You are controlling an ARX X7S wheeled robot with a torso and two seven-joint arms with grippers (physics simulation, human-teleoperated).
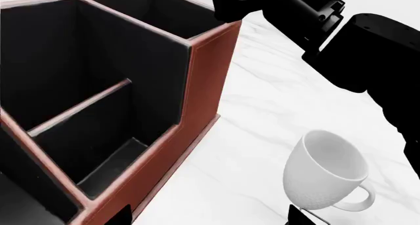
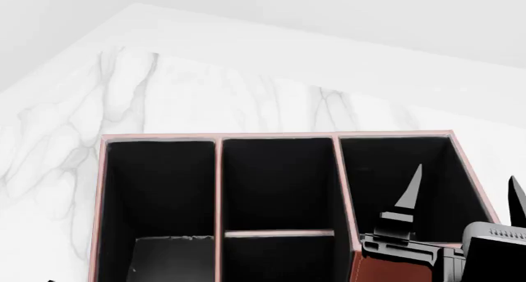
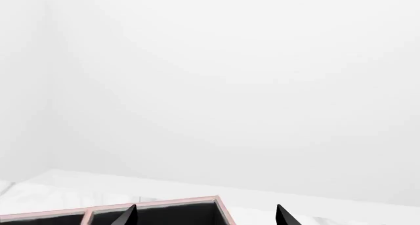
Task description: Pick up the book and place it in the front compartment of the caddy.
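While my right gripper [image 2: 464, 199] hangs spread and empty over the caddy [image 2: 345, 189] at four o'clock, I can't spot the book anywhere, so placement looks unfinished. My left gripper is unreadable. A mug [image 1: 326, 171] sits on the white marble table [image 2: 181, 97]; walls are plain white.

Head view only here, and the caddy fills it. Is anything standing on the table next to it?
Observer: Yes. The left wrist view shows a white mug upright on the marble table, apart from the caddy.
Operator: Is my left gripper holding the book?
Observer: No. The left gripper is open, with nothing between its tips.
Operator: Is the book visible anywhere?
Observer: I cannot make it out in any view.
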